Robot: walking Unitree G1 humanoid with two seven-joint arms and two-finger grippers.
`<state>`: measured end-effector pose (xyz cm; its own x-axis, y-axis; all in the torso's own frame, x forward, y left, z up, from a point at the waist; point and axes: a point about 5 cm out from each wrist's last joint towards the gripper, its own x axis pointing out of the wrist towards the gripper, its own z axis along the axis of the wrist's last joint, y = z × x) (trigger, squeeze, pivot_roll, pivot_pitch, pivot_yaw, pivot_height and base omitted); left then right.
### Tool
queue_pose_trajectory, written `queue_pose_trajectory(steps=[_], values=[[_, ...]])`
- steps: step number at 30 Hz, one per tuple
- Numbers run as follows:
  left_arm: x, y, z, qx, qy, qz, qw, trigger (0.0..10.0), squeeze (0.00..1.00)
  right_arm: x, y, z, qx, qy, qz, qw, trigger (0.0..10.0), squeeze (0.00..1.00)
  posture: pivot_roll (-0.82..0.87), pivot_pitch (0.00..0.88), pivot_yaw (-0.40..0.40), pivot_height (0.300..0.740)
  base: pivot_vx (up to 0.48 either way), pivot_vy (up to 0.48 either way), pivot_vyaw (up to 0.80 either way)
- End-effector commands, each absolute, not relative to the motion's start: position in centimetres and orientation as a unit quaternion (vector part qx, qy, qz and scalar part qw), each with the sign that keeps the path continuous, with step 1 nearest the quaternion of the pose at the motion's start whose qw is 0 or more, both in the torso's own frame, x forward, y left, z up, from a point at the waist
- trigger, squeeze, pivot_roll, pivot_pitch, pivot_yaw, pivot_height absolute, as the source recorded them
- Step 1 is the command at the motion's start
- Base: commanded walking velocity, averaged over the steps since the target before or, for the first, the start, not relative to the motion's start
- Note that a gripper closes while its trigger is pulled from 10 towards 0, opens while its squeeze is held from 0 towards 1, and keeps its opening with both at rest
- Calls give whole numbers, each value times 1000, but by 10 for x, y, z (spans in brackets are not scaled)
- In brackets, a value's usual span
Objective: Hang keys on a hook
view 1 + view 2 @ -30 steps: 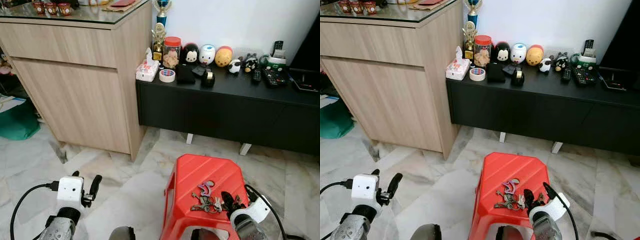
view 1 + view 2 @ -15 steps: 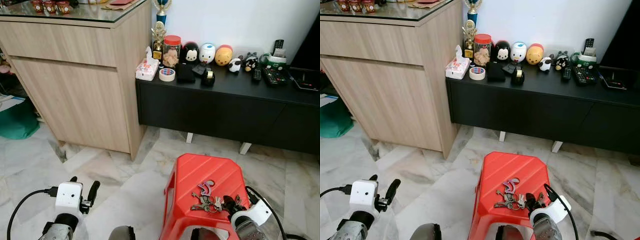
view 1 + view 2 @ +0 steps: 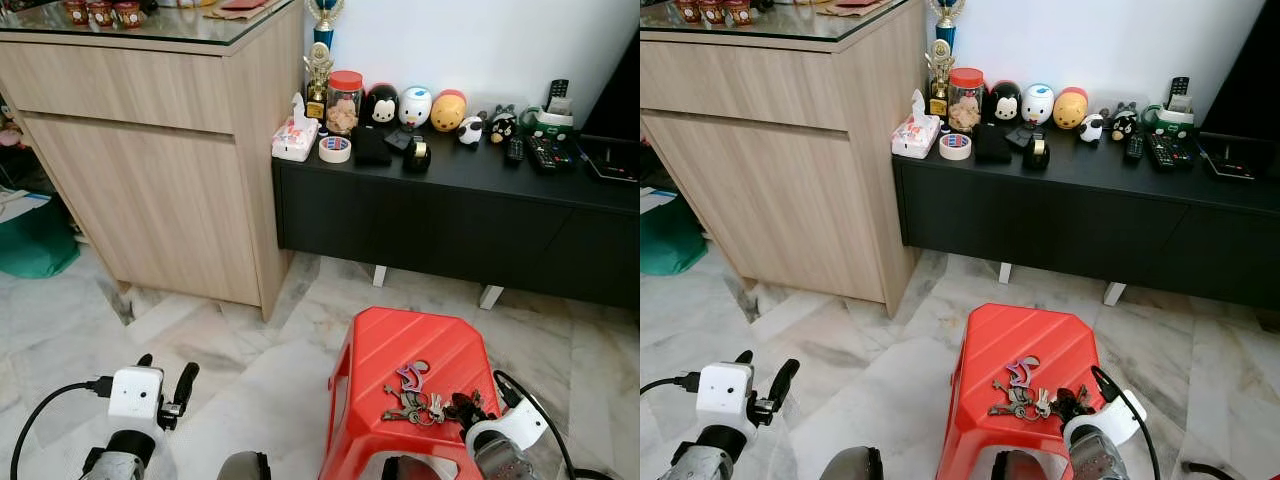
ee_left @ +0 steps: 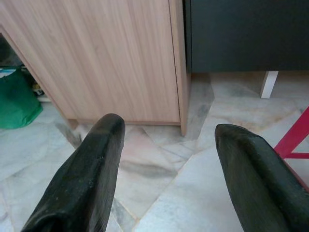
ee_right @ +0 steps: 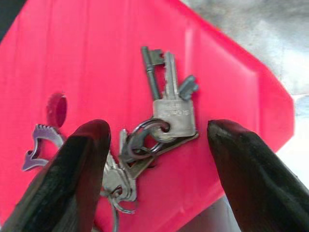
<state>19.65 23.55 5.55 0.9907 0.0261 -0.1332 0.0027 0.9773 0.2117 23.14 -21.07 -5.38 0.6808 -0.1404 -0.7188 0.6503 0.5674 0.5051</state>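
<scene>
A bunch of metal keys (image 3: 412, 402) with a purple tag (image 3: 411, 376) lies on the near right part of a red plastic stool (image 3: 400, 340). My right gripper (image 3: 470, 408) sits low over the stool just right of the bunch. In the right wrist view the gripper (image 5: 154, 128) is open, one black finger (image 5: 77, 164) on each side of the keys (image 5: 166, 113), and I cannot tell whether the fingers touch them. My left gripper (image 3: 167, 375) hangs open over the floor at the lower left, holding nothing, its fingers (image 4: 91, 169) spread wide.
A light wooden cabinet (image 3: 160, 150) stands at the left. A low black console (image 3: 450, 215) runs along the wall behind the stool, carrying a jar, a tape roll, figurines and remotes. A green bag (image 3: 35, 240) lies far left. Marble floor (image 3: 250, 350) surrounds the stool.
Both arms have sunk slightly toward the bottom of the picture. The keys lie where they were on the stool.
</scene>
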Motion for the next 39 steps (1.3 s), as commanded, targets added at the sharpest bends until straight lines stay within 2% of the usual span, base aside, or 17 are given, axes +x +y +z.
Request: queue_pose_trajectory(steps=[1,11,12,14,15,16,39], values=[[194,238,58,112,64,9,992,10000,0,228,-216,-55,394,321,-256,822,10000,0,139,0,-60,618,0,0,0],[191,236,57,110,66,10,992,10000,0,227,-217,-56,381,330,-255,825,10000,0,138,0,-68,618,0,0,0],[190,236,57,110,67,10,992,10000,0,227,-217,-56,383,330,-251,826,0,0,137,0,-70,618,0,0,0],[189,236,56,111,70,12,991,10000,0,227,-216,-56,381,331,-245,828,0,0,137,0,-70,618,0,0,0],[189,237,56,111,70,12,991,10000,0,227,-216,-56,381,331,-245,827,9216,0,140,0,-71,618,0,0,0],[189,237,56,111,70,13,991,10000,0,227,-216,-56,381,332,-245,827,10000,0,140,0,-71,618,0,0,0],[191,240,57,120,68,15,990,10000,0,226,-216,-57,367,341,-242,831,10000,0,145,0,-68,618,0,0,0]])
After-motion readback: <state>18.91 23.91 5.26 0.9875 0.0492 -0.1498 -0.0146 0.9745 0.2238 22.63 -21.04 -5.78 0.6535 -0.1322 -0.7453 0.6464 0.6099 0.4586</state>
